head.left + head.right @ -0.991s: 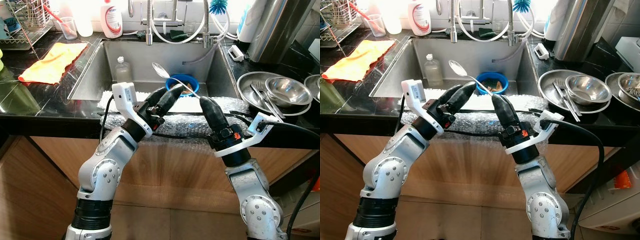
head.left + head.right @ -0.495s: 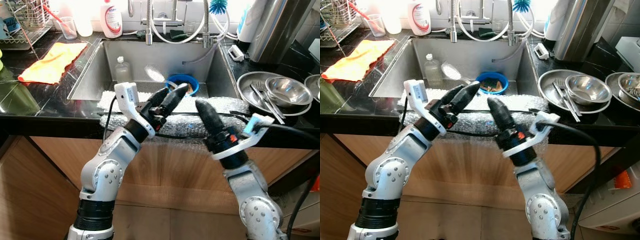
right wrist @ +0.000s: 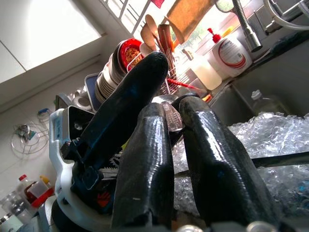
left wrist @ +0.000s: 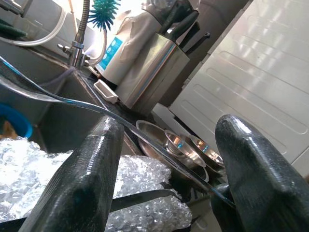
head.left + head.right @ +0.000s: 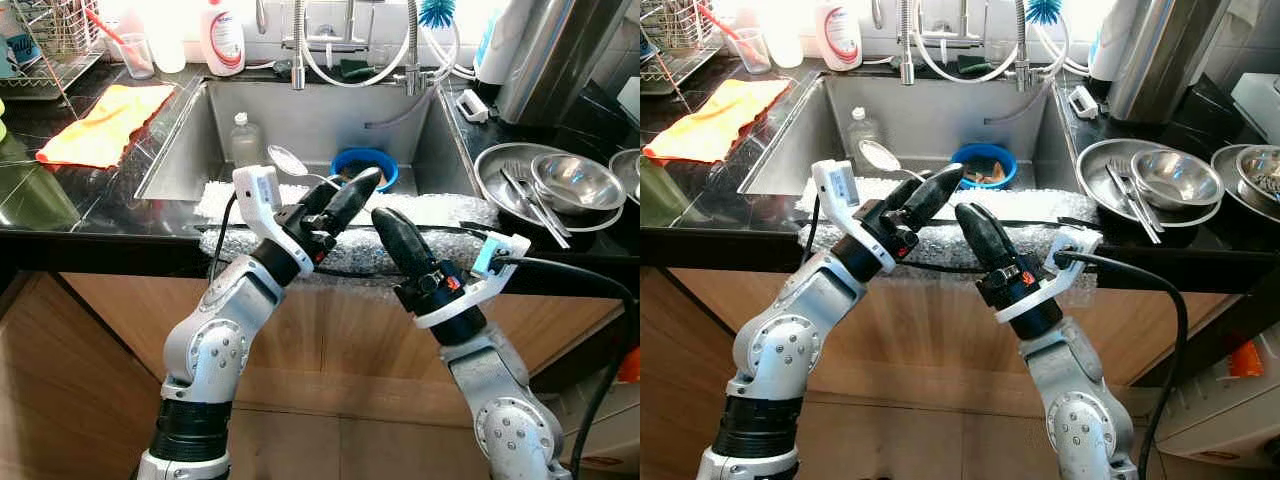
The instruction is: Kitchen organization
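Left eye view: sink [image 5: 180, 150] ahead.
Left gripper [image 5: 352, 188]: fingers open around spoon [image 5: 290, 162] handle, bowl pointing far-left.
Right gripper [image 5: 386, 222]: fingers together, just right of the left gripper.

A black marble tabletop [image 5: 100, 205] runs along the wall with a steel sink [image 5: 195, 130] sunk into its middle. On its left part lies an orange cloth [image 5: 105, 125], with a wire dish rack [image 5: 45, 50] at the back left corner. A detergent bottle [image 5: 224, 38] stands at the back edge. On the right part sit a steel plate [image 5: 500, 175] with forks [image 5: 525, 190] and a bowl [image 5: 577, 182]. Bubble wrap [image 5: 440, 210] drapes over the front edge.
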`<state>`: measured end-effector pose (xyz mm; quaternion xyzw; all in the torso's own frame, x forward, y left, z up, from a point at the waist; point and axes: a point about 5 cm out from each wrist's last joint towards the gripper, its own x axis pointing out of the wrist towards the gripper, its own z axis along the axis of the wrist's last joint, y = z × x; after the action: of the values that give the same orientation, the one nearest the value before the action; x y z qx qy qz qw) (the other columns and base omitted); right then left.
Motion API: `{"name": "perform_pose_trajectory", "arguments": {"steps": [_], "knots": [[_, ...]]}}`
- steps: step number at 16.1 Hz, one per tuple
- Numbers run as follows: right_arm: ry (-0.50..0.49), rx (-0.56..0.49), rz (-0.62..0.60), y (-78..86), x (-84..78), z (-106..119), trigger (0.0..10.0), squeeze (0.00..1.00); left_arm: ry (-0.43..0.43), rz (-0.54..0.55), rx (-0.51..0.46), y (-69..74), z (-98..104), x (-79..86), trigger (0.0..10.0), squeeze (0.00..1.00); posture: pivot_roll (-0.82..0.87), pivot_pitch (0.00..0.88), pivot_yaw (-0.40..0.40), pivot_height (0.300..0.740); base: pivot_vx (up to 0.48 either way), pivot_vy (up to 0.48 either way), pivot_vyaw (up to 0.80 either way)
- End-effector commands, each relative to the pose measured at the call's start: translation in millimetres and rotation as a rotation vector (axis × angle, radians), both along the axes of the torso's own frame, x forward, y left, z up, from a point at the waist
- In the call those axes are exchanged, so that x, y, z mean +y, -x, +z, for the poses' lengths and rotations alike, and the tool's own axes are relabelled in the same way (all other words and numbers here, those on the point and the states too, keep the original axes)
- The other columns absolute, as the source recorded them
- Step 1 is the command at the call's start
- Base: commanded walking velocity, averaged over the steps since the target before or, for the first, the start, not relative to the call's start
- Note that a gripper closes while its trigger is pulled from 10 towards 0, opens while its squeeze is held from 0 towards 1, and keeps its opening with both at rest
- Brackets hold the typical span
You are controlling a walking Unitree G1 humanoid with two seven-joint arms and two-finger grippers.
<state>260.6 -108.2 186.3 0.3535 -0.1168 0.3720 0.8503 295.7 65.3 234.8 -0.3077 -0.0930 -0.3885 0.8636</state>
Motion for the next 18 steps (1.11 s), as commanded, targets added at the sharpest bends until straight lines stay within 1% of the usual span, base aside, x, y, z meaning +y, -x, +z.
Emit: {"name": "perform_pose_trajectory", "arguments": {"steps": [1, 2, 3, 6, 11, 15, 17, 18], "knots": [[0.017, -0.017, 0.015, 3.6, 2.3, 2.1, 10.0, 0.0, 0.002, -0.009, 0.0, 1.0, 1.4, -0.9, 10.0, 0.0, -0.01, 0.102, 0.007, 0.74, 0.0, 0.0, 0.0], [0.024, -0.017, 0.02, 4.2, 3.7, 1.2, 10.0, 0.0, 0.023, 0.004, 0.003, 0.0, 3.2, 1.7, 2.5, 0.0, -0.01, 0.102, 0.006, 0.74, 0.0, 0.0, 0.0], [0.027, -0.017, 0.022, 4.3, 4.1, 0.9, 10.0, 0.0, 0.025, 0.007, 0.002, -0.5, 3.5, 2.4, 0.0, 0.0, -0.01, 0.102, 0.006, 0.74, 0.0, 0.0, 0.0], [0.045, -0.018, 0.024, 3.8, 4.9, 0.1, 10.0, 0.0, 0.007, -0.011, -0.009, 1.6, 3.6, 0.6, 0.0, 0.0, -0.01, 0.101, 0.007, 0.74, 0.0, 0.0, 0.0], [0.063, -0.013, 0.023, 3.7, 6.2, -2.2, 10.0, 0.0, 0.025, -0.014, -0.019, 1.9, 8.3, -0.3, 0.0, 0.0, -0.01, 0.101, 0.005, 0.74, 0.0, 0.0, 0.0], [0.077, -0.012, 0.027, 3.8, 7.3, -4.5, 10.0, 0.0, 0.164, -0.013, 0.006, -1.5, 17.6, 8.0, 0.0, 0.0, -0.01, 0.102, 0.006, 0.74, 0.0, 0.0, 0.0], [0.082, -0.009, 0.026, 3.9, 7.3, -5.9, 10.0, 0.0, 0.257, -0.021, 0.017, -2.7, 24.3, 14.3, 0.0, 0.0, 0.0, 0.102, 0.008, 0.74, 0.0, 0.0, 0.0], [0.085, -0.006, 0.024, 3.7, 7.4, -6.7, 10.0, 0.0, 0.277, -0.023, 0.022, -3.3, 25.4, 15.9, 0.0, 0.0, -0.01, 0.102, 0.009, 0.74, 0.0, 0.0, 0.0]]}}
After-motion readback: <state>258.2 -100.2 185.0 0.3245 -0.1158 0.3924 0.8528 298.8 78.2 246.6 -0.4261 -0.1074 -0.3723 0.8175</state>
